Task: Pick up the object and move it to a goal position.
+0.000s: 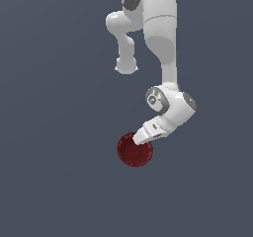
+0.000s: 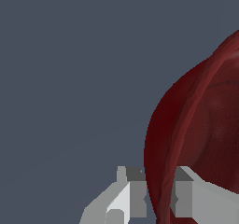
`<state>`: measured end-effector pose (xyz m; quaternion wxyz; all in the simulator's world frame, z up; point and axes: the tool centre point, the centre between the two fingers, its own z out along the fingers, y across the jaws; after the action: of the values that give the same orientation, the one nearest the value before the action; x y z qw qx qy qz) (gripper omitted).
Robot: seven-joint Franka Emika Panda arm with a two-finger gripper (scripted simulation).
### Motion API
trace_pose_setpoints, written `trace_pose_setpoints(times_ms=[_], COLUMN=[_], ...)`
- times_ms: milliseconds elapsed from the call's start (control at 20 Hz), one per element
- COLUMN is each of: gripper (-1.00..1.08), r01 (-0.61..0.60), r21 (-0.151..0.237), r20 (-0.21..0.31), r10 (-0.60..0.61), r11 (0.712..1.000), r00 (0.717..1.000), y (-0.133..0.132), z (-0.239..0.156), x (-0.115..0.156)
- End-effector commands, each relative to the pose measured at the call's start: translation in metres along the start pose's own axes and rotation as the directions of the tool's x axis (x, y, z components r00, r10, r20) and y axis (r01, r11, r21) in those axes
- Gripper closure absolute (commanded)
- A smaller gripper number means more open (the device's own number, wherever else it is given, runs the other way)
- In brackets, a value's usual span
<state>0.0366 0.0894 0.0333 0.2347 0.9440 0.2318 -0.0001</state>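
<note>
One bowl (image 1: 134, 151), one arm: my fingers (image 2: 156, 197) straddle the rim of a dark red bowl against a plain grey background (image 1: 54, 147).

There is a single bowl and a single white arm (image 1: 165, 43) in the exterior view, with my two fingers the only other parts in sight. The bowl sits low of centre in that view, mouth facing up; being round, it has no long axis to speak of. My wrist comes down on its edge toward the exterior view's right. In the wrist view one finger stands outside the wall and one inside, narrowly parted with the rim between them; whether the pads actually press the wall, I cannot tell.
</note>
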Motion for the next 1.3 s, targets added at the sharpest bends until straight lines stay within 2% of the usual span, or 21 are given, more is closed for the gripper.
trace_pose_setpoints(times_ms=[0,300,850,1250], gripper=[1.08,1.08,1.08,1.08], r01=[0.001,0.001,0.002,0.002], r21=[0.000,0.000,0.002,0.001], r20=[-0.001,-0.001,0.000,-0.001], r10=[-0.001,-0.001,-0.002,-0.002], r11=[1.000,1.000,1.000,1.000], r00=[1.000,1.000,1.000,1.000], y=[-0.002,-0.020,-0.073,-0.086], z=[-0.003,-0.028,-0.105,-0.125], x=[0.001,0.009,0.036,0.045])
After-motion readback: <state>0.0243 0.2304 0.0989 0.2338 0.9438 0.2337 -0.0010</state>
